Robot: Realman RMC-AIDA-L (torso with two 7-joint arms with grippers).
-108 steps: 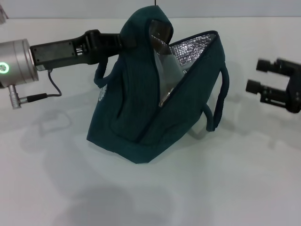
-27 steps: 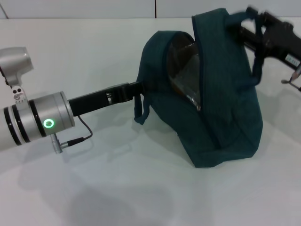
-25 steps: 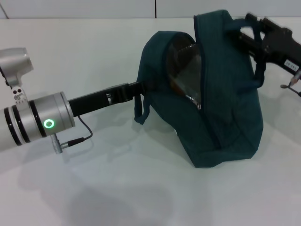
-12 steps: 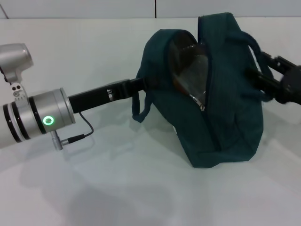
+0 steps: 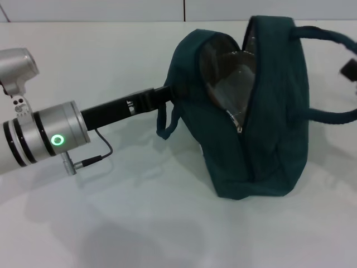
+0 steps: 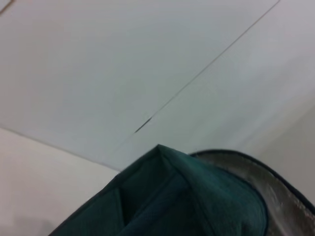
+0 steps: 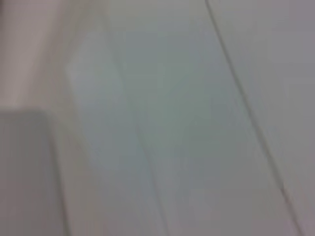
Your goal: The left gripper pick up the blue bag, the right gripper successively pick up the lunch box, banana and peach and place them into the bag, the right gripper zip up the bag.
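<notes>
At the far left of the head view the left arm's silver wrist [image 5: 47, 139] shows its green ring light, with a thin black cable [image 5: 95, 156] looping beneath it. From there the black arm runs up and rightward to the left gripper [image 5: 167, 95], whose fingertips disappear into the fabric at the blue bag's [image 5: 268, 139] near edge — they are closed on the bag, pinching its rim. A short loop handle [image 5: 165, 124] hangs just below that grip.

The bag stands upright on the white table [image 5: 139, 223], right of centre, its mouth gaping at the top, between its two handle sides; something clear and glossy [image 5: 228, 78] shows inside, too dim to name. The zip line [image 5: 242, 145] runs down its front. In the left wrist view, only the bag's teal upper edge [image 6: 197, 191] and a strip of its lining are seen.

A second handle [image 5: 334, 78] stretches off the right edge, where a small black piece of the right gripper [image 5: 350, 69] shows — whether its fingers are apart or together cannot be told.
</notes>
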